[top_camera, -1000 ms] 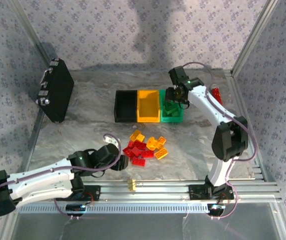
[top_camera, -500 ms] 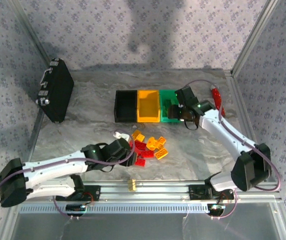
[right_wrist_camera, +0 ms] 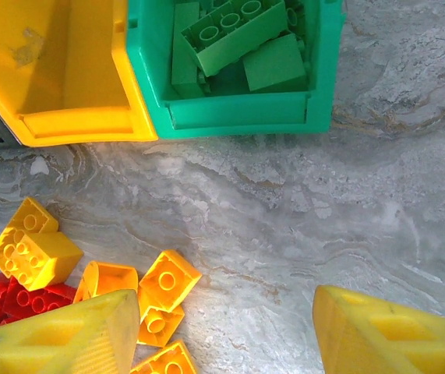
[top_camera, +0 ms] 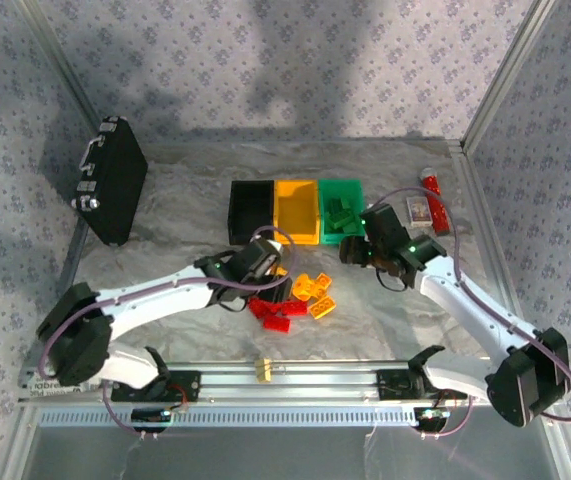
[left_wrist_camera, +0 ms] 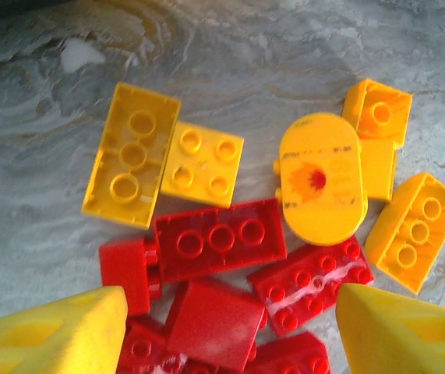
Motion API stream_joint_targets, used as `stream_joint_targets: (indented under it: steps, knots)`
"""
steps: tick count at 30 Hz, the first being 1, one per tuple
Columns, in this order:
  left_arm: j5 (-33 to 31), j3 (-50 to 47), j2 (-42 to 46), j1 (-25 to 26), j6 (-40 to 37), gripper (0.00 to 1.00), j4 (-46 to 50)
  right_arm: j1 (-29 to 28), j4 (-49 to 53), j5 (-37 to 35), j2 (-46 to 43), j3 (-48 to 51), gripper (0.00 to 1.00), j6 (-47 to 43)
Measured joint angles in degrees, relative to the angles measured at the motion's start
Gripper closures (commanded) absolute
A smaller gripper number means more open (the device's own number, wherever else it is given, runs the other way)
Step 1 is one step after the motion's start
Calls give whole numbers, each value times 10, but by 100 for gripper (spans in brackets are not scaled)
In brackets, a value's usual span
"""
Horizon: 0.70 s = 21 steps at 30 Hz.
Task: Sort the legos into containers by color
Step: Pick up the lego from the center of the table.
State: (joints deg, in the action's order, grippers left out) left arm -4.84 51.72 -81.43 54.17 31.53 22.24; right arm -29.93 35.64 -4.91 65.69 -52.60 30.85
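The black bin (top_camera: 250,210), orange-yellow bin (top_camera: 297,210) and green bin (top_camera: 341,205) stand joined in a row. Several green bricks (right_wrist_camera: 238,31) lie inside the green bin (right_wrist_camera: 238,121); the orange-yellow bin (right_wrist_camera: 82,125) looks empty. Red and yellow legos (top_camera: 293,295) lie piled in front of the bins. My left gripper (top_camera: 265,265) hangs open over the pile's left part, with red bricks (left_wrist_camera: 220,240) between its fingers (left_wrist_camera: 51,335) and yellow bricks (left_wrist_camera: 132,165) beyond. My right gripper (top_camera: 353,255) is open over bare table, right of some yellow bricks (right_wrist_camera: 169,282).
A flat black case with latches (top_camera: 110,180) leans at the left wall. A red cylinder (top_camera: 433,200) and a small card (top_camera: 417,207) lie at the back right. A metal rail with a tiny yellow block (top_camera: 262,370) runs along the front edge.
My left arm has swung from the near left up and right onto the pile. My right gripper has come away from the green bin toward the near side, lower over the table.
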Motion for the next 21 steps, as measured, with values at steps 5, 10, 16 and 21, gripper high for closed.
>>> stream_joint_targets:
  steps: [5, 10, 16, 21]
  knots:
    - [15, 66, -75, -18, -42, 30, 3, 1, -1, 0, -26, 23, 38, 8]
    - [21, 120, -137, -35, -73, 32, 22, 1, -1, 0, -44, 37, 38, 13]
    - [21, 139, -172, -43, -95, 35, 42, 6, -1, 0, -67, 58, 38, 16]
    - [23, 140, -188, -43, -101, 39, 50, 9, -3, 0, -69, 63, 38, 19]
